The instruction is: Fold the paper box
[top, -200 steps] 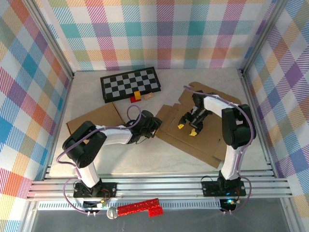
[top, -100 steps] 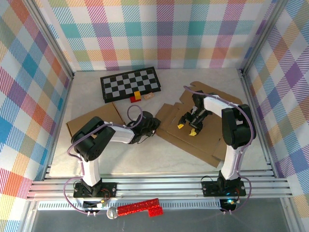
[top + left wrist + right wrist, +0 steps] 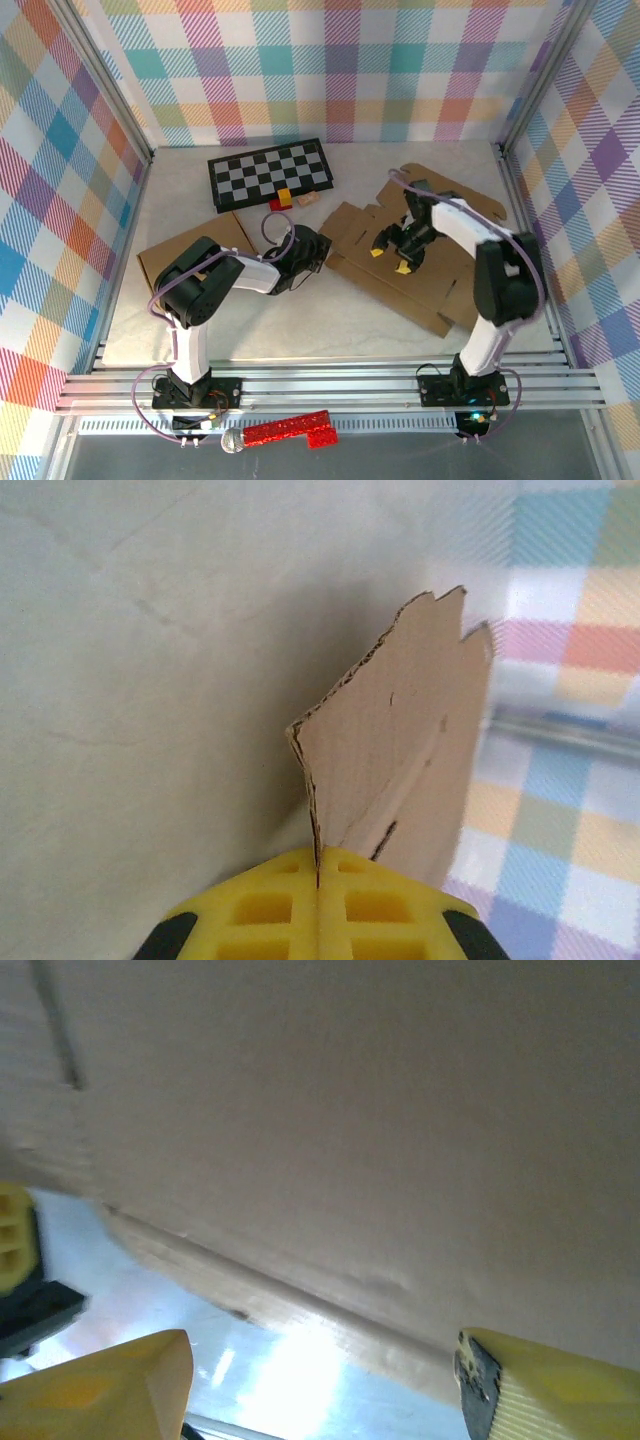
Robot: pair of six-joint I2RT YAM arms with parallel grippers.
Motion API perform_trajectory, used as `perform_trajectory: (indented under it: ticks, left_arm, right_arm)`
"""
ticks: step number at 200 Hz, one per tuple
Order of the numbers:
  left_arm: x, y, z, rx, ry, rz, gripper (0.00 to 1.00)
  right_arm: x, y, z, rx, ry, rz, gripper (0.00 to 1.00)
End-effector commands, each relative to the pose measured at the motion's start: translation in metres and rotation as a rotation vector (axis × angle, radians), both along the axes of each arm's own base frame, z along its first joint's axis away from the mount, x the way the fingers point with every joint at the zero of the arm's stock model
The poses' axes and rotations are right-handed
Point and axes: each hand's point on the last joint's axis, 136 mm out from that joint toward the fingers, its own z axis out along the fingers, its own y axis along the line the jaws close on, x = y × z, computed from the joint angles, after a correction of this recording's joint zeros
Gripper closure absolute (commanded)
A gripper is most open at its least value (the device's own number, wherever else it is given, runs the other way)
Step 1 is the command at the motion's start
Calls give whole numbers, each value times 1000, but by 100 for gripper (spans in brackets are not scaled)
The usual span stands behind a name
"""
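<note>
The paper box is a flat brown cardboard blank (image 3: 430,285) lying right of centre on the table. My left gripper (image 3: 322,246) reaches its left edge and is shut on a flap there. In the left wrist view the yellow fingers (image 3: 250,910) press together on the corrugated edge of the cardboard (image 3: 400,750), with the left gripper (image 3: 318,865) pinching it. My right gripper (image 3: 390,260) hovers over the blank's middle, open. In the right wrist view the cardboard (image 3: 350,1110) spans the upper frame, and the right gripper (image 3: 320,1380) has nothing between its spread fingertips (image 3: 110,1380).
A black-and-white checkerboard (image 3: 270,173) lies at the back left, with small red and yellow blocks (image 3: 283,198) and a wooden piece (image 3: 307,198) in front of it. Another cardboard sheet (image 3: 170,250) lies at the left. A red glitter piece (image 3: 290,430) rests below the front rail.
The left gripper has closed on the blank's left flap. The blank's left end shifted back and rose a little. The right gripper moved slightly back, its arm swinging right.
</note>
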Motion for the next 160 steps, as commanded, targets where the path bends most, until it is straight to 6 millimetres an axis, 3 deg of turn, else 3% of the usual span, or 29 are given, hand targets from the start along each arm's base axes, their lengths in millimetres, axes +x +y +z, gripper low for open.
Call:
perform_trajectory:
  ticks: [1,27,43,66,117,160]
  left_arm:
    - [19,4,54,-209,-106,188,100]
    - [30,-3,84,-335,-143,253,100]
    - [34,-12,103,-399,-156,270,100]
    - [34,-22,130,-453,-173,280,100]
    - [29,-29,161,-527,-184,284,100]
    - [23,-31,166,-552,-182,278,100]
  right_arm:
    - [-2,-9,67,33,-172,-244,28]
    - [-26,-5,98,165,-256,-542,24]
    - [-40,2,98,243,-256,-694,20]
    - [-48,8,96,280,-256,-763,17]
    - [-22,-21,72,309,-357,-984,15]
    - [4,-33,75,302,-391,-1016,26]
